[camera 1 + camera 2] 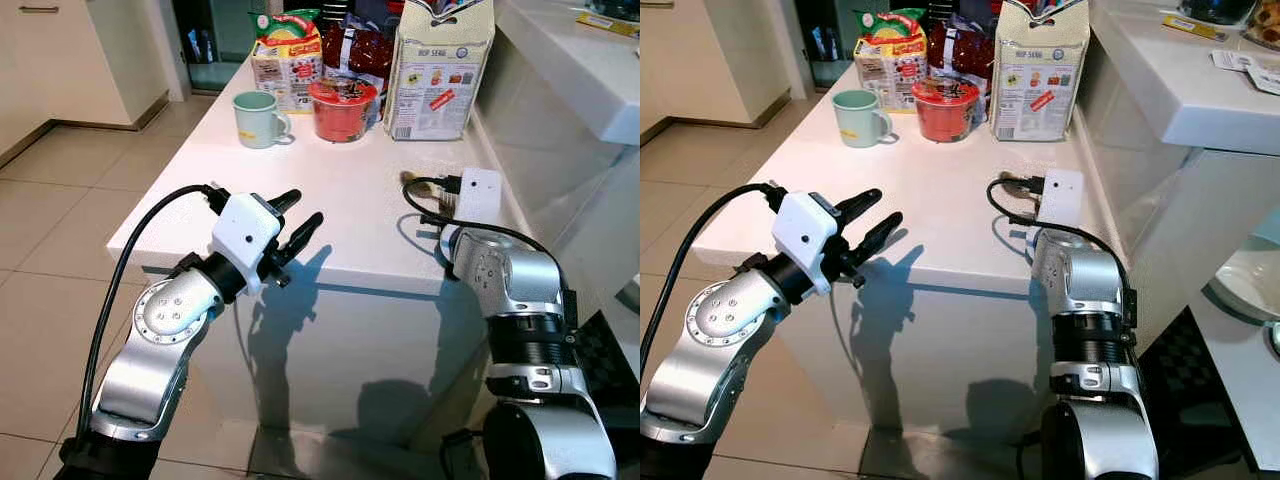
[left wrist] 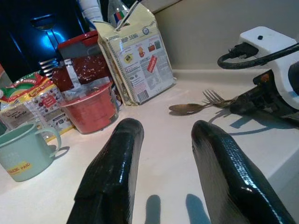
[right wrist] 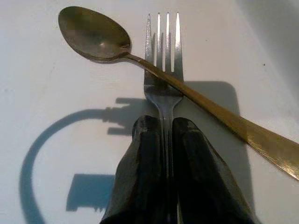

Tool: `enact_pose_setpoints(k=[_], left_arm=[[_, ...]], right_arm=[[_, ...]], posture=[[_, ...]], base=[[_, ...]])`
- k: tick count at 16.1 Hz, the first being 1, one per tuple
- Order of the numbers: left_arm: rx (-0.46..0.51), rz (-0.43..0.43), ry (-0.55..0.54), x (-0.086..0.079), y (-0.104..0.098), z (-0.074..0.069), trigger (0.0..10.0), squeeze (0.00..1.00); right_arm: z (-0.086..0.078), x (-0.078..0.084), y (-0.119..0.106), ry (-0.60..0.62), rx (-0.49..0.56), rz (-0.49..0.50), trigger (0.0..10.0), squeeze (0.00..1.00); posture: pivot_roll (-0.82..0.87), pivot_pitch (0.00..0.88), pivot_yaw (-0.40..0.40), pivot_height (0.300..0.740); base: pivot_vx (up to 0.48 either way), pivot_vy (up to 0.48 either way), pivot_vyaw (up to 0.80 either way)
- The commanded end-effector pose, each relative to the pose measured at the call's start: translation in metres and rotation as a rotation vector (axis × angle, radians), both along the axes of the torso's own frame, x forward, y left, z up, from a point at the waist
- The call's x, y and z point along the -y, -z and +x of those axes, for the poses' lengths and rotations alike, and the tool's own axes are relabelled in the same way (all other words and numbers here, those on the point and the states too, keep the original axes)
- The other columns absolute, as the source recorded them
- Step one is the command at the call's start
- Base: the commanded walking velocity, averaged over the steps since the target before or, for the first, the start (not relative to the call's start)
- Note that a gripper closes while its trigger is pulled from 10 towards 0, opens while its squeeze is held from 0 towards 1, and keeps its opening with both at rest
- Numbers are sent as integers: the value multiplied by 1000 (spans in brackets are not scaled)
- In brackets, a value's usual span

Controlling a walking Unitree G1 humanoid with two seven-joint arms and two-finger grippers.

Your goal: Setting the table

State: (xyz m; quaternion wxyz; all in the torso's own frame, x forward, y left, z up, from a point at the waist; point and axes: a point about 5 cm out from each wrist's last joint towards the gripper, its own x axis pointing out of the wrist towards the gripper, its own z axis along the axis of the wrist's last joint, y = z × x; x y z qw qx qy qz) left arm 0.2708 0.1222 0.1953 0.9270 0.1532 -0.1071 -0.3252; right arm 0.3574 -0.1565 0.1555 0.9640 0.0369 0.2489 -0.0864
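1. Landmark: white table [image 1: 350, 215], with cutlery and groceries on its top.
2. Fork [image 3: 163, 70]: lies flat on the table near its right-hand edge, tines pointing away from the robot. The right gripper [image 3: 164, 140] has its two black fingers pressed together on the fork's handle, pinching it.
3. Spoon [image 3: 98, 37]: on the table touching the fork, its handle crossing over the fork's neck just below the tines, its bowl off to one side.
4. Left gripper [image 1: 297, 228]: held above the table's near edge, fingers spread apart, holding nothing.
5. At the table's far end: mint-green mug [image 1: 258, 118], red instant-noodle cup [image 1: 342, 108], tall paper bag [image 1: 440, 75], smaller food packets [image 1: 288, 55].
6. Step in hand, as judged: the fork is gripped but not yet raised from the table.
7. Next move, as judged: lifting the fork will drag the spoon lying across it, so a slow rise or a backward slide seems needed, then carriage to a place setting.
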Motion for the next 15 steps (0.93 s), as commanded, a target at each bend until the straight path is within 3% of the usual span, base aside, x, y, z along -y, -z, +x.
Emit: enact_pose_setpoints(k=[1, 6, 9, 11, 15], left_arm=[[20, 8, 8, 0, -4, 2, 10000, 0], [29, 8, -7, -1, -6, 4, 10000, 0], [33, 12, -14, -2, -6, 6, 10000, 0], [37, 17, -20, -3, -7, 8, 10000, 0], [41, 23, -21, -3, -7, 8, 10000, 0]], right_arm=[[-2, 4, 10, 17, -63, 15, 0, 0], [4, 5, 2, 26, -38, 76, 0, 0], [14, 3, -14, 21, -5, 195, 0, 0], [23, -2, -37, -38, 45, 304, 0, 0], [23, -15, -55, -111, 71, 542, 0, 0]], posture=[[5, 0, -2, 740], [4, 0, -3, 740], [3, 0, -2, 740], [5, 0, -5, 740], [4, 0, -5, 740]], base=[[0, 0, 0], [0, 0, 0], [0, 0, 0], [0, 0, 0], [0, 0, 0]])
